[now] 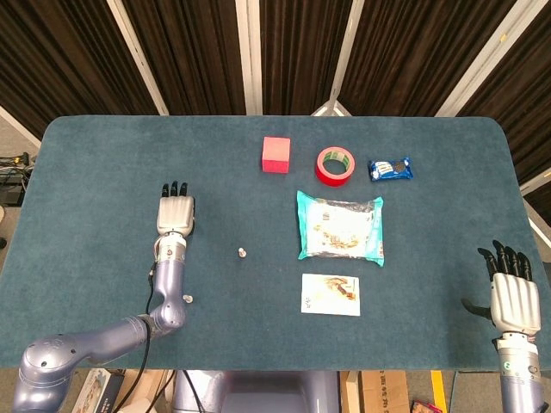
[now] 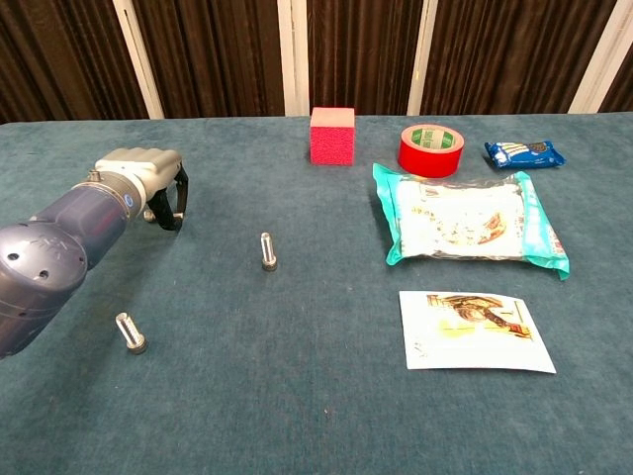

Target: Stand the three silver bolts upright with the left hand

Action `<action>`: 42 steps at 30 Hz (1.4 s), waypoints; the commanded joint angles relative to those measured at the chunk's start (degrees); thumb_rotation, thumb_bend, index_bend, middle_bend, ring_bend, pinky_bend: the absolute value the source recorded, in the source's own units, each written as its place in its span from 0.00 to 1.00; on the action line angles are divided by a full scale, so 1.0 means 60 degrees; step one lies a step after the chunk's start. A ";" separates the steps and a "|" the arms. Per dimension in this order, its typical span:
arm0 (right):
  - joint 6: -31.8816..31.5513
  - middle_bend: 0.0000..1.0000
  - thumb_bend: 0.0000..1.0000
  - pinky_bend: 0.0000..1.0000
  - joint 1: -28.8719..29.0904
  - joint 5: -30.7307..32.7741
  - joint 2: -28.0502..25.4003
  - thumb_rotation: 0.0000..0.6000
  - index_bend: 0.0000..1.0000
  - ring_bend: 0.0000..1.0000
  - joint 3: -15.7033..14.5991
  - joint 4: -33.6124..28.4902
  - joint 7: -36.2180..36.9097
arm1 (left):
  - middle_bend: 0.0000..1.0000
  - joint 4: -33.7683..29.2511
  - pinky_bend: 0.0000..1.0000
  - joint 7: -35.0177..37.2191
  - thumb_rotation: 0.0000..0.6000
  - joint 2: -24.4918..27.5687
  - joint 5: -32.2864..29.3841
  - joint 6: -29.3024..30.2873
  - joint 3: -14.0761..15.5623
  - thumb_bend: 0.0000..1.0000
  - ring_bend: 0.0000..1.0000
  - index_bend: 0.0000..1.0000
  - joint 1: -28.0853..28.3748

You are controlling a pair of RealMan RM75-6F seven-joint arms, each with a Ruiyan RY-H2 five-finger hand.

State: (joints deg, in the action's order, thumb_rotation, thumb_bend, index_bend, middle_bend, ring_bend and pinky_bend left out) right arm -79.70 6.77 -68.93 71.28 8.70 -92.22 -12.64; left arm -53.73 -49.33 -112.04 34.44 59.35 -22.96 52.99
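Two silver bolts visible, both upright on their heads: one (image 2: 267,251) mid-tabletop, another (image 2: 130,332) at about 7 o'clock from it, near the left forearm. Third bolt partly visible, between the left hand's fingers. That hand low over the tabletop (image 1: 103,172) at 9 o'clock from the central bolt, fingers curled downward; whether pinching anything, cannot tell. Right hand (image 1: 514,292) at 4 o'clock, spread, idle. Bolts likely hard, smooth, small, bottom-heavy; best pinched around the shank near the top.

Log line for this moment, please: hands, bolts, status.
left hand: over table, holding nothing | right hand: idle at table edge | bolts: two visible, upright | third: partly visible
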 commanded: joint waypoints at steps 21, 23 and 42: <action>-0.0027 0.06 0.02 0.00 0.0002 -0.0036 0.0039 1.00 0.22 0.00 -0.0024 0.0005 -0.0030 | 0.09 -0.1317 0.00 0.1983 1.00 0.0997 0.0088 -0.0946 -0.0351 0.55 0.00 0.56 -0.0438; -0.0017 0.06 0.02 0.00 0.0008 -0.0025 0.0053 1.00 0.22 0.00 -0.0026 0.0020 -0.0051 | 0.09 -0.1448 0.00 0.2226 1.00 0.1133 0.0002 -0.1139 -0.0389 0.55 0.00 0.56 -0.0481; -0.0048 0.06 0.02 0.00 0.0015 -0.0022 0.0119 1.00 0.22 0.00 -0.0018 0.0041 -0.0099 | 0.09 -0.2018 0.00 0.4022 1.00 0.1779 0.0419 -0.1816 -0.0190 0.55 0.00 0.56 -0.0564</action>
State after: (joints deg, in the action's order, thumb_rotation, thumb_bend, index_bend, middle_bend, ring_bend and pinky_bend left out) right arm -79.99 6.86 -69.07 71.99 8.59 -91.97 -13.23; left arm -65.70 -26.04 -101.57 36.37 48.80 -24.37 49.62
